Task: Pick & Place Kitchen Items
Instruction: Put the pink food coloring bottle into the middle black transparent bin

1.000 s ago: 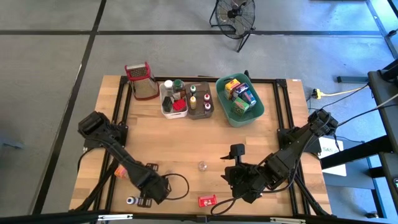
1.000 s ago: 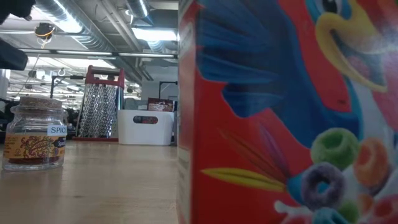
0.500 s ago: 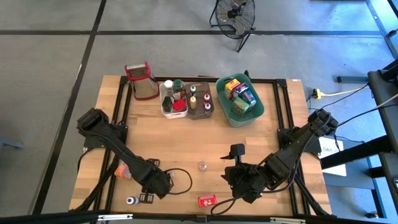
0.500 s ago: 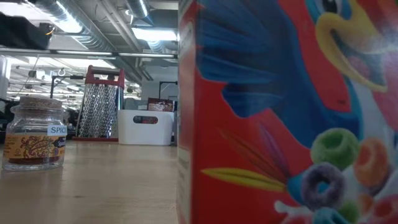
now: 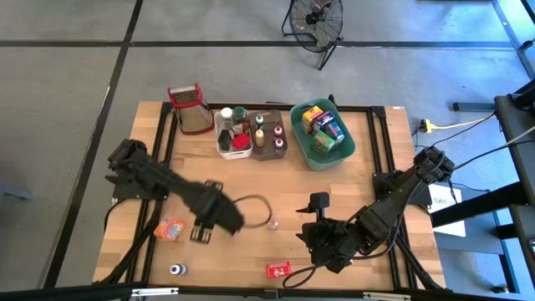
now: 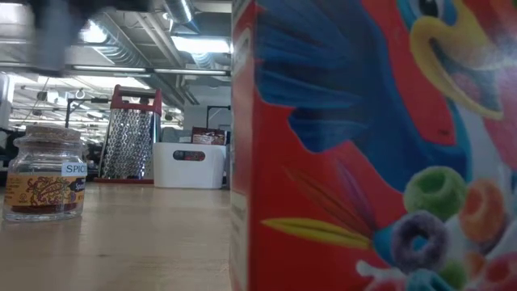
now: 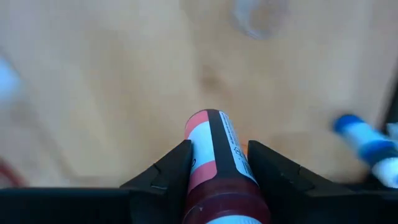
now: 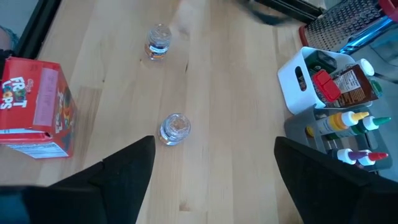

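Note:
In the left wrist view a small bottle with a dark red, white and salmon label sticks out between my left fingers. My left gripper hangs above the table's middle left, pointing down and shut on this bottle. On the wood lie an orange packet, a spice jar, a clear jar and a red cereal box. My right gripper hovers open over the near right, its fingers wide apart and holding nothing. My left gripper pinches the bottle's two long sides between its two fingers. The fingers come from above, pointing down, and lie along the bottle. Its salmon end reaches past the fingertips, and the bottle hangs clear of the table.
At the far edge stand a steel grater, a white bin, a brown bin with bottles and a teal bin with boxes. The cereal box fills the right half of the low view. Bare wood lies across the table's middle.
My left gripper has risen and swung from the near left toward the table's middle, away from the near edge. The bottle has gone with it, lifted clear of the table. The spice jar and the orange packet stay where they were.

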